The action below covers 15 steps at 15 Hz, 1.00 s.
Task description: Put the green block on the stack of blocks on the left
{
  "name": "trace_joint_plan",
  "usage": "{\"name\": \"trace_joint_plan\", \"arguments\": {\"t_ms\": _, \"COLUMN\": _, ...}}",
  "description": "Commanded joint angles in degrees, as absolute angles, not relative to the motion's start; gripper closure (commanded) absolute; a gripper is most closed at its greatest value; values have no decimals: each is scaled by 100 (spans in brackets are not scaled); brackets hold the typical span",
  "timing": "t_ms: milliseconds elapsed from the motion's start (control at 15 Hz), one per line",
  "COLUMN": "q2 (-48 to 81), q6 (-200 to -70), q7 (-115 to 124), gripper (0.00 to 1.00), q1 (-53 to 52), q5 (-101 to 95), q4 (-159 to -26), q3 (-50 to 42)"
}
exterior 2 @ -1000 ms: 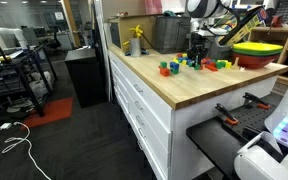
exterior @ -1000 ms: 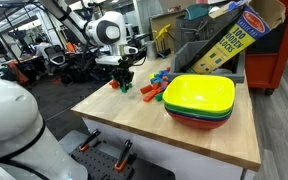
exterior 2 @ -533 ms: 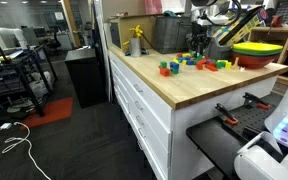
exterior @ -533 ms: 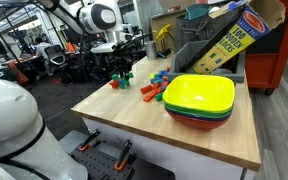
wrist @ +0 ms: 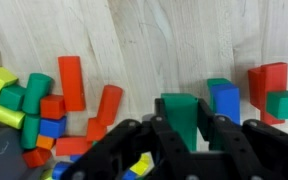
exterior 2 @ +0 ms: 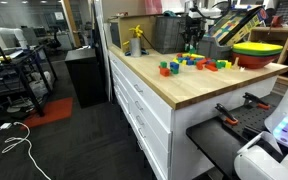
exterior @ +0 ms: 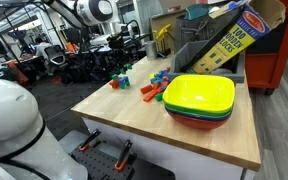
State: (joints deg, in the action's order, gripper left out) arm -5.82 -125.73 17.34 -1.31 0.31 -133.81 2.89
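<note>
Gripper (wrist: 179, 126) on the white jointed arm (exterior: 92, 10) hangs high over the pale wood-grain tabletop (wrist: 164, 40), its black jaws clamped on the small smooth green block (wrist: 179, 108). The tight stack of glossy red, blue and green blocks (wrist: 246, 95) stands on the tabletop, off to one side.

In the wrist view the block (wrist: 179, 108) sits between the gripper's (wrist: 180, 132) fingers, above the table (wrist: 144, 35) — the stack (wrist: 227, 102) lies to its right there and the jumble (wrist: 54, 110) to its left. In an exterior view the jumble (exterior: 156, 86) lies between the stack (exterior: 119, 80) and the nested bowls (exterior: 199, 100), all on the table — the bowls nearest the camera.
</note>
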Motion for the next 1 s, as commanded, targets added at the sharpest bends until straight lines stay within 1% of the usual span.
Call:
{"name": "trace_joint_plan", "arguments": {"t_ms": 0, "q2": -325, "q6": -12240, "q7": 2018, "gripper": 91, "q1": -168, "q5": -23, "q4": -12931, "q3": 362}}
{"name": "trace_joint_plan", "arguments": {"t_ms": 933, "q2": 553, "q6": -11951, "q7": 2002, "gripper": 91, "q1": -458, "q5": 46, "q4": -12059, "q3": 404}}
